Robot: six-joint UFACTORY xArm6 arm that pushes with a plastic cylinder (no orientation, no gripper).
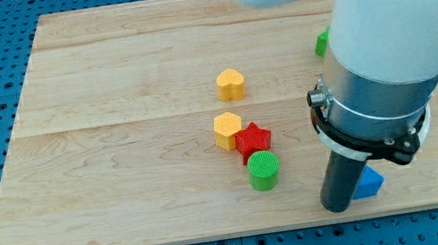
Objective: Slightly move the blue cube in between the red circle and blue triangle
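My tip (338,207) rests on the wooden board (120,153) near the view's bottom right. A blue block (370,182) lies just to the right of the rod, touching it or nearly so. The rod hides part of it, but I can tell it is triangular. No red circle and no second blue block show; the arm's large body covers the right side of the board.
A yellow heart (231,84) sits near the board's middle. Below it, a yellow hexagon (226,129), a red star (253,140) and a green cylinder (263,170) form a tight cluster left of my tip. A green block (323,42) peeks out beside the arm.
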